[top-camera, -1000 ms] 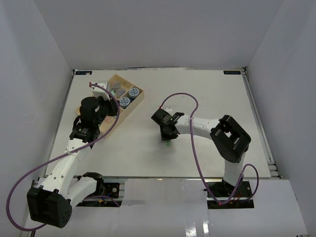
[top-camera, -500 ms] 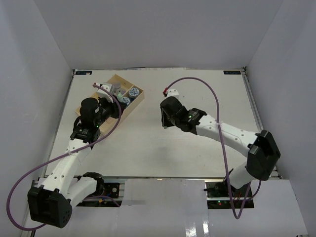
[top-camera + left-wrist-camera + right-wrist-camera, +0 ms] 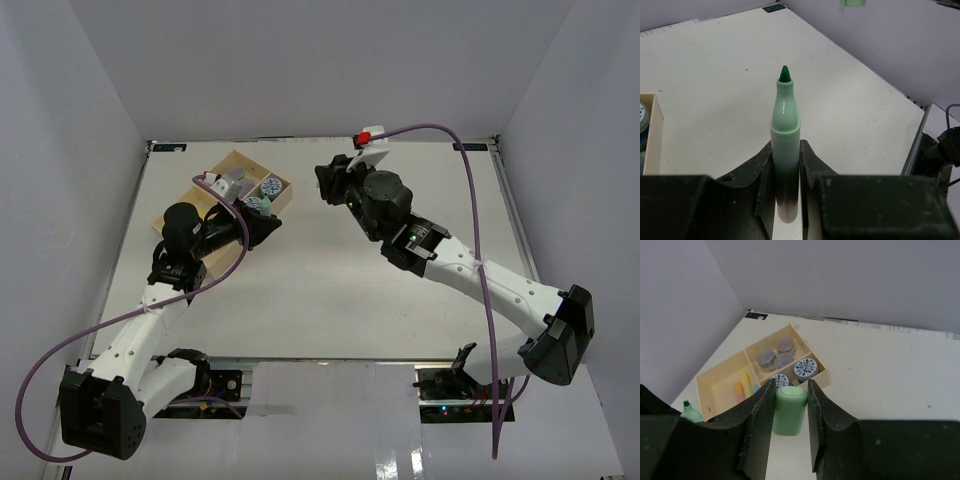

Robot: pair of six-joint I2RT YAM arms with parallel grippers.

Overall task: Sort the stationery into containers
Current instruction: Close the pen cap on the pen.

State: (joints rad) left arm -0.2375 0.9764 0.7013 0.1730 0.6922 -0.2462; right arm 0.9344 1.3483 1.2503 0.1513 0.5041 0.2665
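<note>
The left gripper (image 3: 785, 147) is clamped on a green marker (image 3: 785, 112). The right gripper (image 3: 790, 390) pinches a green cap (image 3: 789, 412) above the worktop (image 3: 880, 370), right of the tray (image 3: 722, 390).

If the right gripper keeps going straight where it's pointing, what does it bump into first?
Probably the back wall, well past the green cap held by the right gripper. Depth is hard to judge, but it should pass above the wooden tray.

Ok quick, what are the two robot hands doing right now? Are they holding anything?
Left gripper: closed, holding the green marker.
Right gripper: closed, holding a stubby green piece.
</note>
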